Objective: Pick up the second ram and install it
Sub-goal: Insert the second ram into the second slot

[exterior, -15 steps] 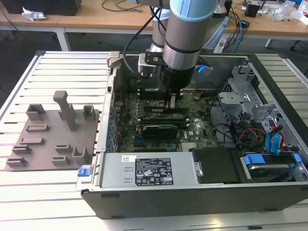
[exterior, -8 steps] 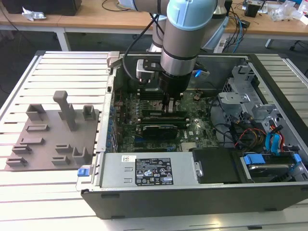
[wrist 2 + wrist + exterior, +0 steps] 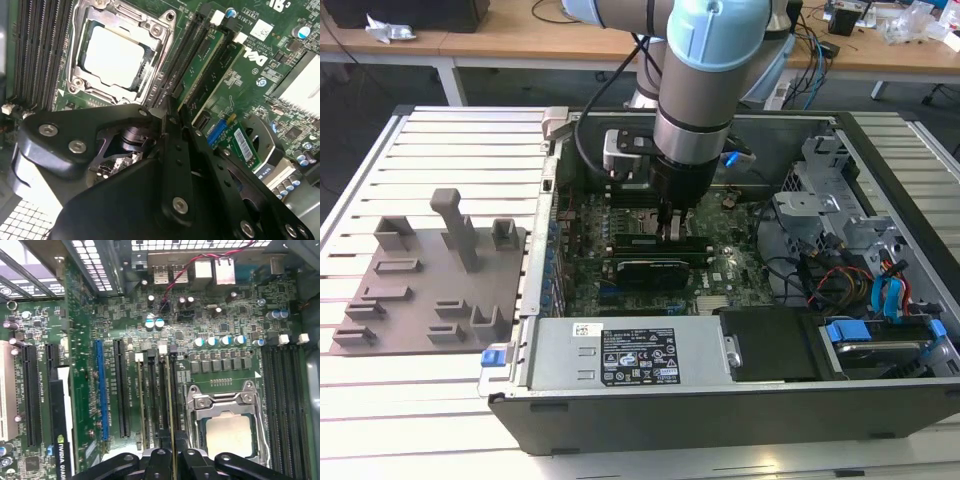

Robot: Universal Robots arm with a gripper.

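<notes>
right down among the memory slots, the second ram [image 3: 172, 405] stands on edge as a thin dark-green strip, running along one slot just beside the processor socket [image 3: 226, 427] in the first wrist view. its near end sits between the two black fingers [image 3: 172, 457], which are drawn nearly together on it with only the stick's thickness between them. in the second wrist view the same fingers [image 3: 172, 117] meet at a narrow point just over the row of dark slots, and a green stick [image 3: 200, 67] lies along those slots beside the socket with its silver-capped processor [image 3: 114, 56]; whether the stick is fully seated cannot be told. in the exterior view the arm [image 3: 705, 90] comes straight down into the open computer case [image 3: 720, 400], its tip [image 3: 672, 228] at the motherboard [image 3: 715, 275] just above a black-shrouded card [image 3: 650, 270] that lies crosswise on the board. a grey power supply box with a label [image 3: 630, 355] fills the near edge of the case, and drive cages with blue tabs and coloured cables [image 3: 865, 290] sit toward the exterior view's right. toward the exterior view's left, well apart from the case, a grey holder plate with upright blocks [image 3: 435, 285] rests on the slatted desk [image 3: 450, 150]. behind it all, wooden benches [image 3: 520, 45] carry loose cables and small items.
</notes>
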